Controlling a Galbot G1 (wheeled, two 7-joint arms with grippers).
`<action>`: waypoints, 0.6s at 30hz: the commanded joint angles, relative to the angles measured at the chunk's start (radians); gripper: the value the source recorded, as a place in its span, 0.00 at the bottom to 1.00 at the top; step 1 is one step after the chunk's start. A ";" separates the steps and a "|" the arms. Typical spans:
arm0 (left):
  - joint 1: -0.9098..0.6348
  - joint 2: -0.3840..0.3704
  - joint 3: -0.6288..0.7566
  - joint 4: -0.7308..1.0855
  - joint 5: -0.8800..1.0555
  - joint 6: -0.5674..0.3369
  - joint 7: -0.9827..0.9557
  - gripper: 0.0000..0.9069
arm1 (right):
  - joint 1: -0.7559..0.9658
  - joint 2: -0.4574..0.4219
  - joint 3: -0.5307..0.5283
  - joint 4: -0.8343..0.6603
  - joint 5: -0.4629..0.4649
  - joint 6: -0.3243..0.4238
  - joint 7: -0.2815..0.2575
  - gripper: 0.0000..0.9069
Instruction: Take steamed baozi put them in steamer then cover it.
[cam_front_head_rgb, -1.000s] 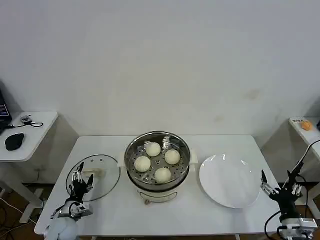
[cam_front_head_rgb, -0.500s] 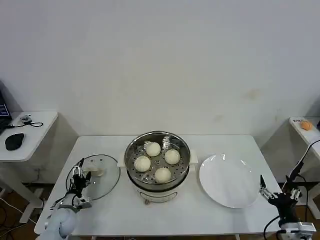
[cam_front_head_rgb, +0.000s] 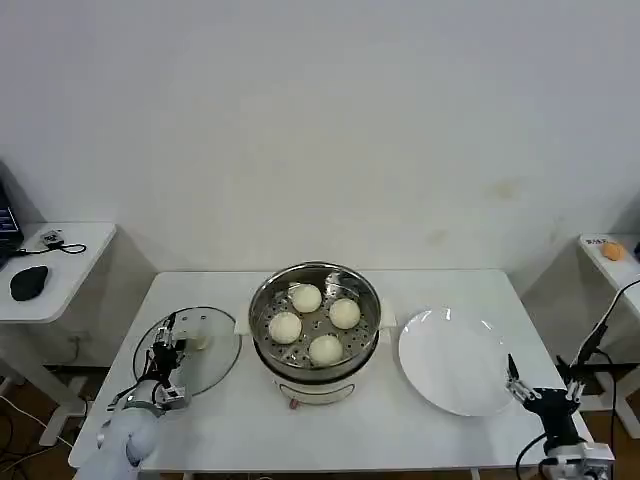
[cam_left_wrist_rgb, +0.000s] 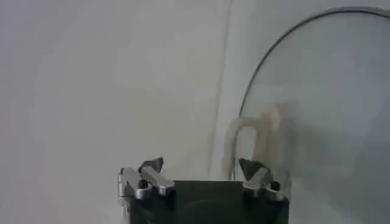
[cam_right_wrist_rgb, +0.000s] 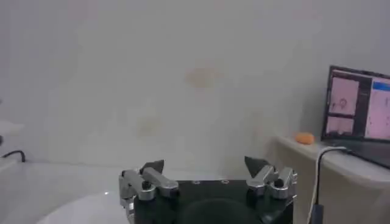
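Two grippers sat low at the near edge of my white table, one at each end. On the far left, a small side table carried a dark mouse. My left gripper hovered close by the handle of the cover, which lay flat on the tabletop to the left of the steamer, just beside it. From the left wrist camera I saw the left gripper with its fingers spread apart and nothing between them, and the cover's cream-white bar handle stood just ahead of the fingertips, with the curved metal rim of the glass sweeping away beyond.

At the middle of the table the steamer stood uncovered, and the four steamed baozi rested on its perforated tray, close together but not stacked.

To the right of the steamer lay a flat white plate. My right gripper hung just past the plate's near right edge, off the table's corner. The right wrist camera showed the right gripper with its fingers wide apart and holding nothing, facing the wall, with a laptop screen and a small orange object on a side shelf.
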 joint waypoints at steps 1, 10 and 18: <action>-0.017 0.002 0.015 0.028 0.002 -0.007 0.005 0.00 | 0.018 0.008 -0.045 -0.022 -0.018 -0.013 -0.001 1.00; -0.014 -0.007 0.014 0.013 0.008 -0.026 0.008 0.00 | 0.019 0.012 -0.057 -0.019 -0.035 -0.008 -0.001 1.00; 0.026 0.006 -0.020 -0.095 -0.001 0.007 -0.024 0.00 | -0.002 0.016 -0.066 -0.008 -0.044 -0.014 0.006 1.00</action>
